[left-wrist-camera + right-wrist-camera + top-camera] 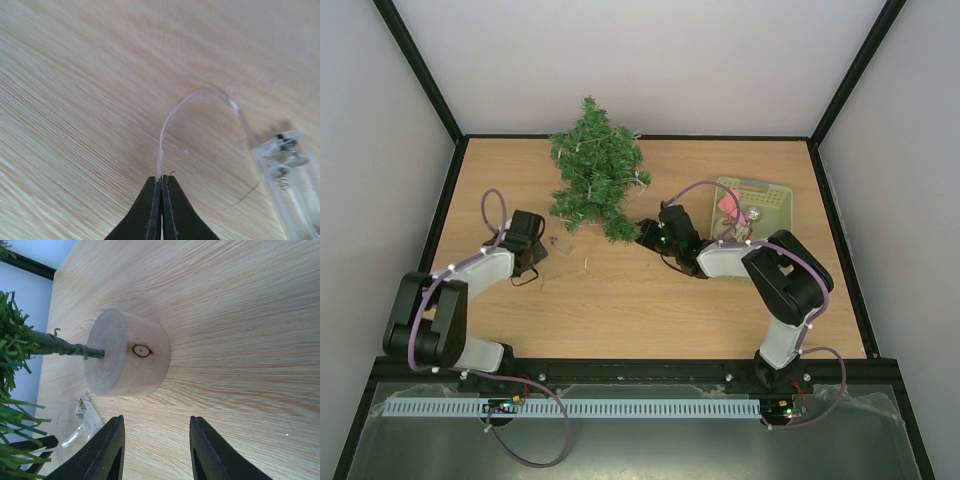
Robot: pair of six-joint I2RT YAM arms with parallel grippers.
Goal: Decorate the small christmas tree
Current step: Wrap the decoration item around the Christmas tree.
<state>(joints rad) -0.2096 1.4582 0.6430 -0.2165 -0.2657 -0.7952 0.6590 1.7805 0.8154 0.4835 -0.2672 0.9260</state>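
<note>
A pale wooden table point(620, 310) with grey walls round it fills the view from above. Towards its back edge, left of centre, the small christmas tree point(595, 170) appears to stand upright, a bushy dark-green cone with small pale dots scattered through its branches. Two black and white robot arms reach in from the near edge, one on each side. To the right of the tree, near the table's right edge, sits a light green basket point(760, 205) with a pink item and a small silvery ball inside; the right arm crosses just in front of it. The tree rests on a round wooden base point(125, 352), a short pale log slice with a dark knot on its side and the thin green trunk rising from its middle. The right claw point(157, 419) is low by the foot of the tree, its two black fingers spread apart with nothing between them, and the base is just beyond their tips. A small clear battery box point(287, 170) lies on the table near the tree's foot, on its left. The left claw point(161, 182) is pinched closed on a thin clear wire point(172, 117), which arches up from its tips and curves over to the battery box.
</note>
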